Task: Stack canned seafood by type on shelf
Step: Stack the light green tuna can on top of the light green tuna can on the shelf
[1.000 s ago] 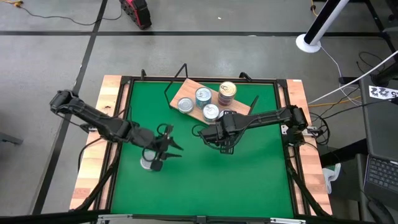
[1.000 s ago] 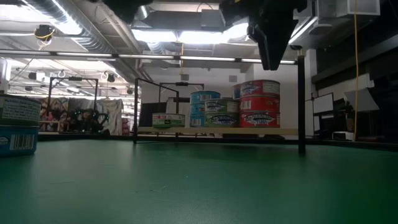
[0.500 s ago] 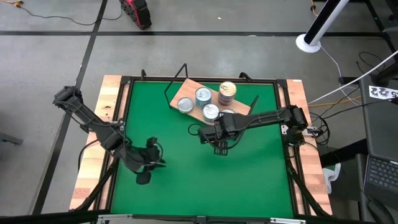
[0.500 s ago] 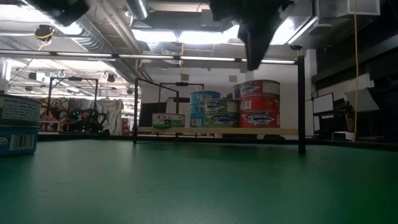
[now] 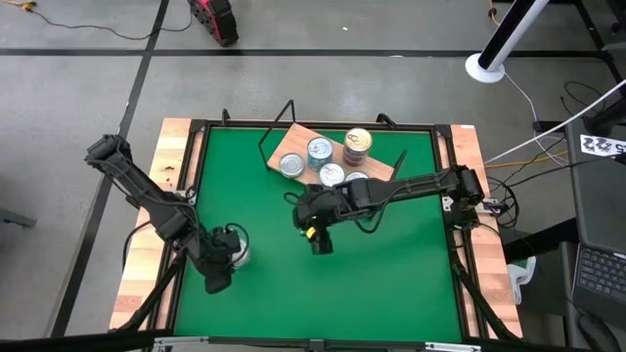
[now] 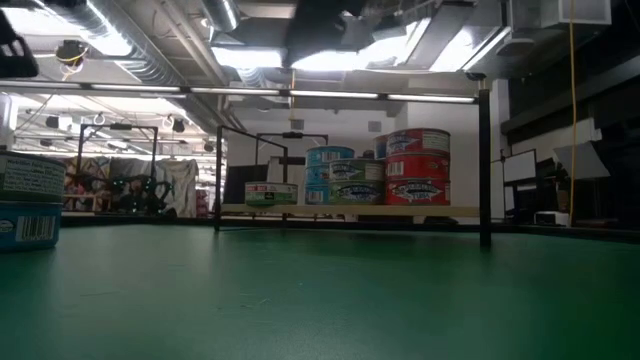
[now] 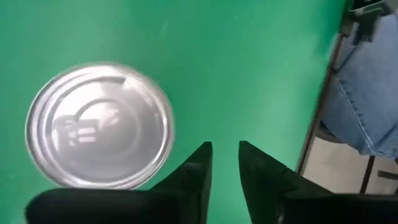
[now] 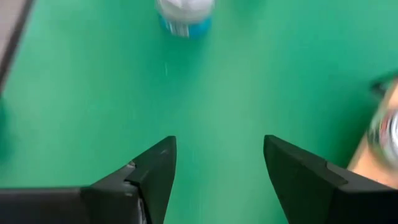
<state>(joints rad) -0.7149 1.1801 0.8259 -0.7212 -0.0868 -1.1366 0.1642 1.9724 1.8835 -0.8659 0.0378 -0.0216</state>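
Tins part-stacked on shelf; two loose tins, one on the other, still on mat at left.

Green mat (image 5: 391,284) fills the table. Shelf (image 5: 293,143), light-brown board w/ thin black wire ends, sits far centre, angled. On it: red-label stack w/ gold top (image 5: 358,143), teal stack (image 6: 345,177), silver-lid tins (image 5: 291,165), low pale tin (image 6: 271,193) at left end. Loose tins (image 7: 99,134), flat, round, shiny silver lid on top, green-label one stacked on blue one, stand near-left on mat. Left gripper (image 7: 224,165) just beside them, jaws narrow, holding nothing. Right gripper (image 8: 217,165) mid-table, near side of shelf, jaws wide, empty.
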